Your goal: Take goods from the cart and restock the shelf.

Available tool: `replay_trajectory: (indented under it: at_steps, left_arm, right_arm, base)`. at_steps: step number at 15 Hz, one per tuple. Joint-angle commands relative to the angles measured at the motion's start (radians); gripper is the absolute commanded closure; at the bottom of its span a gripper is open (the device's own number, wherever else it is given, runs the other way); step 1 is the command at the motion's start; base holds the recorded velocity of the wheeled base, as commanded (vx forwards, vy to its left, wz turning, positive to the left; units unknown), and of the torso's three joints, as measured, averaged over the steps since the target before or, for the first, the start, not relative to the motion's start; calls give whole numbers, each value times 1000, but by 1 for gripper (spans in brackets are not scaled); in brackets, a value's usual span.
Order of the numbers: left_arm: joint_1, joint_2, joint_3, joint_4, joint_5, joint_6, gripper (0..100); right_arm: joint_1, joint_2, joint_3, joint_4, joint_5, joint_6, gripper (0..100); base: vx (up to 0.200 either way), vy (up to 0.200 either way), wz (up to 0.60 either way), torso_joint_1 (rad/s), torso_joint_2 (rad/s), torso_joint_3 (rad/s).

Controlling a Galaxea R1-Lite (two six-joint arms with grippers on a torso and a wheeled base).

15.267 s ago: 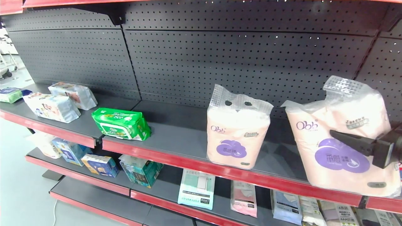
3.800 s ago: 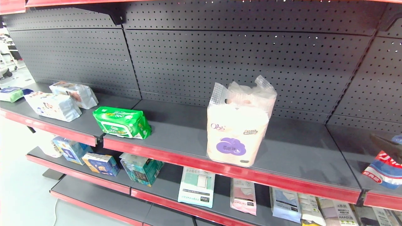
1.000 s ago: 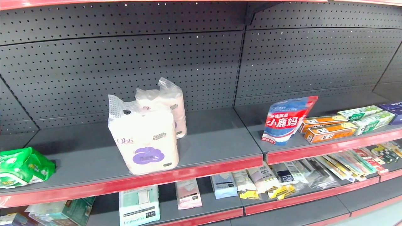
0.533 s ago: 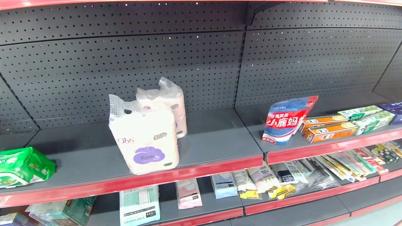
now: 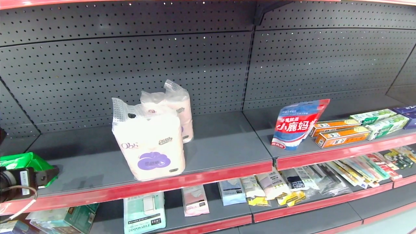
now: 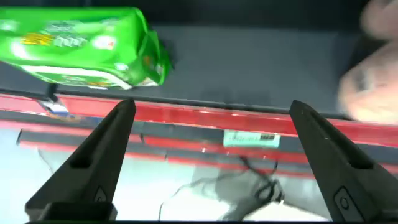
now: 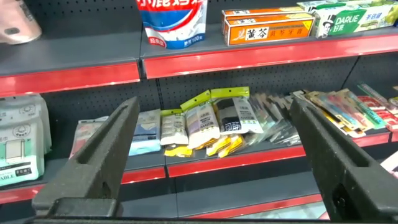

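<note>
Tissue pack (image 5: 149, 146), pale with a purple cloud printed on its face, stands upright at the front lip of the grey shelf (image 5: 227, 143). Directly behind the tissue pack, touching it or nearly so, a second pack (image 5: 178, 107) of the same kind stands closer to the perforated back panel (image 5: 195, 65). Well to the left of the tissue pack, on the same level, lies a green wipes pack (image 5: 22, 160), and the left arm (image 5: 19, 183) sits in front of that pack, just outside the red shelf edge (image 5: 201, 177). The left gripper (image 6: 212, 107) has its jaws spread wide with nothing between them; its wrist view looks past the fingers at the green wipes pack and the red shelf edge, with the tissue pack a blur off to one side. To the right of the tissue pack, past the joint between shelf boards, a red-and-blue pouch (image 5: 297, 125) leans upright, and beyond it lie orange boxes (image 5: 341, 133) and green-and-white boxes (image 5: 378, 120). Below the tissue pack, on the next board down, lie flat packets (image 5: 195, 200). The right gripper (image 7: 214, 104) is likewise wide open and empty, held in front of that lower board, facing a heap of small sachets (image 7: 205, 121) that lies down and to the right of the tissue pack.
</note>
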Motion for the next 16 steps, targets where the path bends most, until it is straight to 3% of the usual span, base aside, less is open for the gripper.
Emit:
replay_trajectory:
  at_steps: [1, 5, 12, 16]
  left_arm:
    - [9, 178, -4, -27, -20, 26, 0]
    - [-3, 295, -8, -156, -64, 41, 0]
    - [-126, 459, -16, -357, -79, 33, 0]
    - [-167, 505, -20, -372, -78, 35, 0]
  right_arm:
    - [-1, 1, 0, -1, 0, -1, 0]
    - [-1, 1, 0, 0, 0, -1, 0]
    - [-1, 1, 0, 0, 0, -1, 0]
    - [-1, 1, 0, 0, 0, -1, 0]
  base:
    - [0, 0, 0, 0, 0, 0]
    - [0, 0, 0, 0, 0, 0]
    - [0, 0, 0, 0, 0, 0]
    - [0, 0, 0, 0, 0, 0]
